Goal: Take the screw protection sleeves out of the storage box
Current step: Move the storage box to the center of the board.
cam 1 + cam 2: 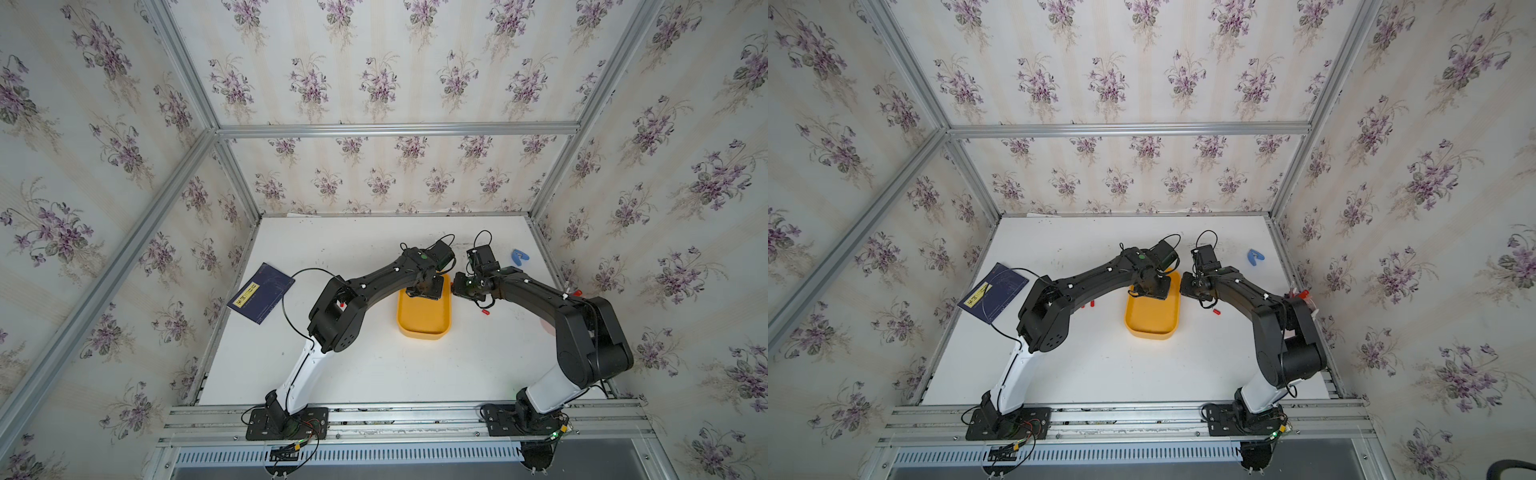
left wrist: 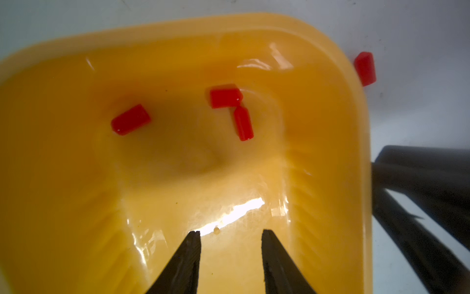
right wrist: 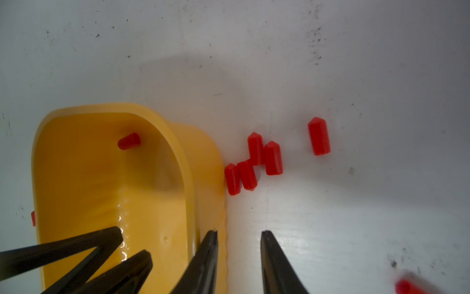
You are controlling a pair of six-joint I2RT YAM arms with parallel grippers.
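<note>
White table [image 1: 374, 365]: storage box [image 2: 63, 178] holds three sleeves [image 2: 225, 96].

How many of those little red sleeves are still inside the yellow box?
3, by the left wrist view: a lone sleeve on the box floor, and a second sleeve touching a third sleeve near a corner. More may hide beneath the left gripper.

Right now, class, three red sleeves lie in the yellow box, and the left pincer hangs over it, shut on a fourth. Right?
No: the left pincer is open and empty, as the left wrist view shows. It does hang over the box, with three sleeves inside.
</note>
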